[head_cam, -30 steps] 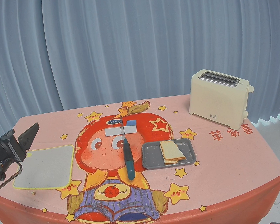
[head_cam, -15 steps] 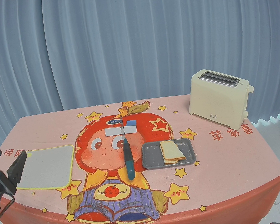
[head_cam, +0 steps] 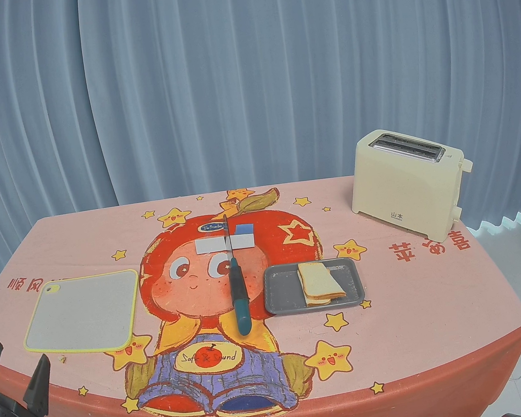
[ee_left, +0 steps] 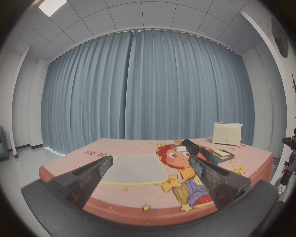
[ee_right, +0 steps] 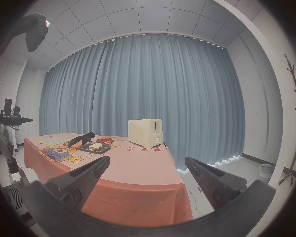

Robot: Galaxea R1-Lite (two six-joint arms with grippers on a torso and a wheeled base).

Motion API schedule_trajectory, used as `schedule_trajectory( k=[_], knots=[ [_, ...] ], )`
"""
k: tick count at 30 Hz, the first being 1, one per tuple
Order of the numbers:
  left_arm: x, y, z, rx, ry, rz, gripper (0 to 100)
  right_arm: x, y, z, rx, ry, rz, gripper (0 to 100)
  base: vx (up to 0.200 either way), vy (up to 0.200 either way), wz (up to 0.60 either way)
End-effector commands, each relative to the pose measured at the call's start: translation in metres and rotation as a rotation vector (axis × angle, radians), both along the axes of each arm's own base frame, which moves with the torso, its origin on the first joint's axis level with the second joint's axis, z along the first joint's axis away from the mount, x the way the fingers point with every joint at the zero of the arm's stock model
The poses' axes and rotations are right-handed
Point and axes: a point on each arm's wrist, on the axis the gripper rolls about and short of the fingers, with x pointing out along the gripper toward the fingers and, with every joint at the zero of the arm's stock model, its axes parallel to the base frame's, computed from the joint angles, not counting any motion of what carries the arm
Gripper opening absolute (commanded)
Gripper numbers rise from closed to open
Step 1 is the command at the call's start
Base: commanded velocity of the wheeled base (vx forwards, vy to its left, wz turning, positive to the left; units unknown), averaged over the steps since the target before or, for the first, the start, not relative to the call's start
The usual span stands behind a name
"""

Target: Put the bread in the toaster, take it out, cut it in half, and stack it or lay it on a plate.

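Bread [head_cam: 319, 280]: pale cream face with a tan crust edge. It lies flat on the grey tray [head_cam: 280, 292] as two stacked layers, the upper one skewed a little off the lower. It sits toward the middle of the tray.

Layout, all taken from the tray:
- Knife [head_cam: 239, 295] is just beside the tray on my left. Its teal handle is toward me and its blade points away, crossing a small white and blue block [head_cam: 225, 242].
- Cutting board [head_cam: 83, 313] is well apart, farther left past the knife.
- Toaster [head_cam: 406, 180] is behind the tray and to the right, apart from it.
- All of these rest on the counter [head_cam: 420, 306].

Left tool [head_cam: 20, 351]: fingers spread wide with nothing between them. It sits off the near edge of the counter, far left of the tray. The left wrist view [ee_left: 150, 160] confirms the gap.

Right tool [ee_right: 147, 160]: also spread and empty. It is low off the near right corner, well apart from the tray.

View differences:
- The head view gives the toaster's two top slots and shows the knife blade as a thin line.
- The left wrist view gives the blade's broad dark flank.
- The right wrist view gives the toaster's end face with its lever slot and knob, and the bread's layered edge side-on.
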Motion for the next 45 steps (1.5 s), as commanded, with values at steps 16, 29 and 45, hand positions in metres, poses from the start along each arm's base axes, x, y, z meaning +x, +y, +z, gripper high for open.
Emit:
schedule_trajectory(
  k=[16, 29, 45],
  knots=[
    [-0.05, 0.004, -0.058, -0.013, 0.087, -0.067, 100, 0.0, 0.0, -0.004, 0.001, -0.002, 0.001, 100, 0.0, 0.0, 0.0],
    [-0.057, 0.002, -0.06, -0.018, 0.005, 0.044, 100, 0.0, 0.0, -0.004, 0.001, -0.002, 0.001, 100, 0.0, 0.0, 0.0],
    [-0.056, 0.002, -0.06, -0.015, 0.009, 0.049, 100, 0.0, 0.0, -0.004, -0.001, -0.002, -0.007, 100, 0.0, 0.0, 0.0]
  ],
)
